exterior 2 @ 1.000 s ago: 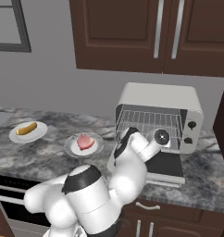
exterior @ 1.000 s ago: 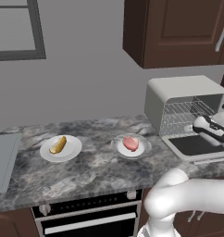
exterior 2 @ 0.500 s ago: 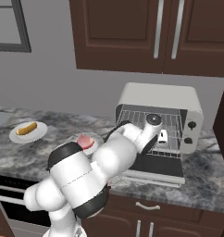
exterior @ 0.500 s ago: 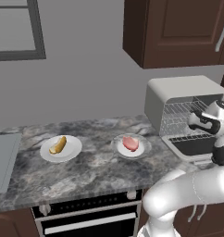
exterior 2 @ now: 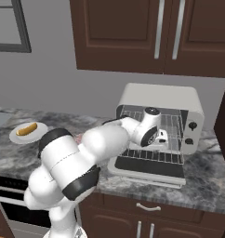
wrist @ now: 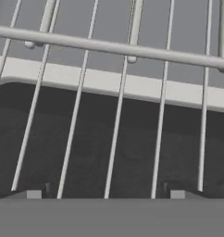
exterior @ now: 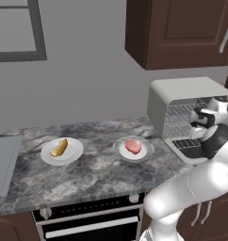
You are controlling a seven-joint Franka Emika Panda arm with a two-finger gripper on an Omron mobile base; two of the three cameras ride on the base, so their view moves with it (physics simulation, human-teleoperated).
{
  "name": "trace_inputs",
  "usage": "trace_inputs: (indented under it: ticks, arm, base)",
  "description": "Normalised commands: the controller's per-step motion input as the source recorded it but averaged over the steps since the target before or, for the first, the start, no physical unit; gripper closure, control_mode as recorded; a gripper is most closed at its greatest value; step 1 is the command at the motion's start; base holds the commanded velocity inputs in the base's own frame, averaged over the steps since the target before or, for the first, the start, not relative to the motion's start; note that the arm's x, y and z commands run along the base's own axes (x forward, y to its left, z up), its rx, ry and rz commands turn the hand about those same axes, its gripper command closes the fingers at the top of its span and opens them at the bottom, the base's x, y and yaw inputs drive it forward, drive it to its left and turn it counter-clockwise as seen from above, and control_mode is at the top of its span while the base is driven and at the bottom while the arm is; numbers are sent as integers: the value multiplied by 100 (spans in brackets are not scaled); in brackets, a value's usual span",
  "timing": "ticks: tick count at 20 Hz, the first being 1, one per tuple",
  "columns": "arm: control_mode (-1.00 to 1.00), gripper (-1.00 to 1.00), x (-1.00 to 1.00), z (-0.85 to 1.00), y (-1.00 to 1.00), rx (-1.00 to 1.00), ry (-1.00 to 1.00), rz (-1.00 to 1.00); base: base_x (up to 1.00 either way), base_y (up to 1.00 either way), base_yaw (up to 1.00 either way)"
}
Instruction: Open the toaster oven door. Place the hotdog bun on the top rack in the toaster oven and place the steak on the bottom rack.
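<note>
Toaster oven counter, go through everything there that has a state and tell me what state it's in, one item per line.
toaster oven door: open, folded down flat.
toaster oven: empty, wire racks bare.
hotdog bun: lying on its plate, untouched.
steak: lying on its plate, untouched.
gripper: open, holding nothing, at the oven mouth.

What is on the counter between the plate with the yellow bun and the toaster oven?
The steak on its own plate sits between the bun's plate and the toaster oven, seen in the left base view.
</note>
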Motion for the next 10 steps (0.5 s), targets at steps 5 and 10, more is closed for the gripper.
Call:
trace_inputs:
  ticks: [5,10]
  arm:
    - [-100,-100,-67,-66,-8,-3,20,0]
    - [-100,-100,-65,-64,-6,-3,12,0]
  base:
    - [0,0,0]
    - [0,0,0]
